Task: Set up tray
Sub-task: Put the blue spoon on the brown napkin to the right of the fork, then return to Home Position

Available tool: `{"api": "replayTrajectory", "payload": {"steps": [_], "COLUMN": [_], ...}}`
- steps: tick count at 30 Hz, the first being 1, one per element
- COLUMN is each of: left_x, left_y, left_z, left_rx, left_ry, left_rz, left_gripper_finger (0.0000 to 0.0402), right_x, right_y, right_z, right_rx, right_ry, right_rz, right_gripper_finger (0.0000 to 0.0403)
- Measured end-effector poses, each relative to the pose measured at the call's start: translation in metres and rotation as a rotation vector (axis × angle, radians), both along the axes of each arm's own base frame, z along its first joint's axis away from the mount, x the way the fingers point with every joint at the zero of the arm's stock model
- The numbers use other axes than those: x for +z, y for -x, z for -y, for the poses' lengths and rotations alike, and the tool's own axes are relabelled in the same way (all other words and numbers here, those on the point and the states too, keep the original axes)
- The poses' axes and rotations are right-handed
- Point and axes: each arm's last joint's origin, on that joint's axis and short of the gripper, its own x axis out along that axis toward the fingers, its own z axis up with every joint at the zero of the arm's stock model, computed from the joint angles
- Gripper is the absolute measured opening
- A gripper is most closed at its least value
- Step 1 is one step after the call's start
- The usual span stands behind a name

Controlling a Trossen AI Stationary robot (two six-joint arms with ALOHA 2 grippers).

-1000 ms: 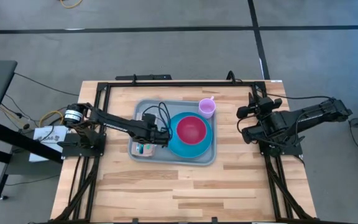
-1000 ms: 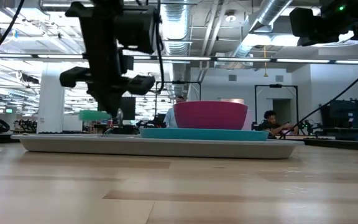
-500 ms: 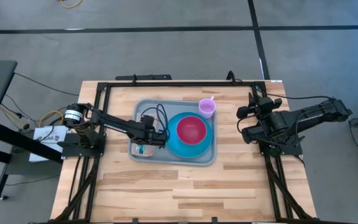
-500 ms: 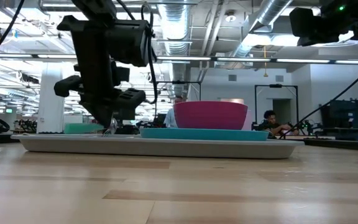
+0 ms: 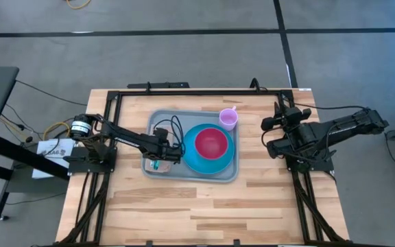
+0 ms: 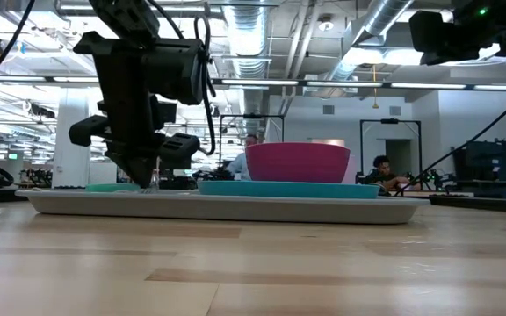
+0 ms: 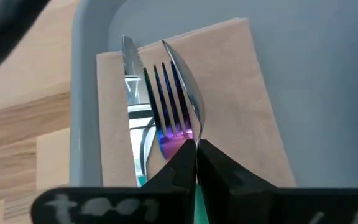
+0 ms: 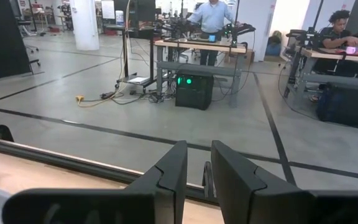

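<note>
The tray point(image 5: 192, 174) lies flat in the middle of the table point(image 5: 252, 199), long side across, between the two arms. On it a blue plate point(image 5: 192, 162) fills the right half and carries a pink bowl point(image 5: 211, 143), while a small purple cup point(image 5: 228, 119) stands in the far right corner, so the left strip is kept free for the cutlery.

In that strip a beige napkin point(image 7: 241, 93) lies flat against the tray's left rim. A fork point(image 7: 176, 99) and a knife point(image 7: 131, 81) rest side by side on it, their tips pointing the same way, laid as a place setting beside the plate.

The left gripper point(image 7: 196, 155) is low over the napkin, its fingers pressed together on a spoon's neck, just behind its bowl. Holding it there, close to the head, probably lets the arm line the spoon up parallel to the knife before letting go. The spoon looks down on the napkin or very nearly so; I cannot tell whether it bears its own weight yet.

The right gripper point(image 8: 194, 168) waits off the tray at the table's right edge, its fingers a little apart and holding nothing.
</note>
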Motion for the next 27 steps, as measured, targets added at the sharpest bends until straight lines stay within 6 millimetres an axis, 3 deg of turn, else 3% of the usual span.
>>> {"api": "replayTrajectory", "payload": {"steps": [23,27], "left_x": [0.000,0.012], "left_y": [-0.006,-0.011], "left_z": [0.000,0.001], "left_rx": [-0.020,-0.048], "left_ry": [-0.005,0.036], "left_rz": [0.049,0.003], "left_gripper_finger": [0.0052,0.0052], "right_x": [0.000,0.000], "right_y": [0.000,0.000], "right_z": [0.000,0.000], "right_rx": [0.000,0.000], "right_ry": [0.000,0.002], "right_rz": [0.000,0.001], "right_gripper_finger": [0.0067,0.0067]}}
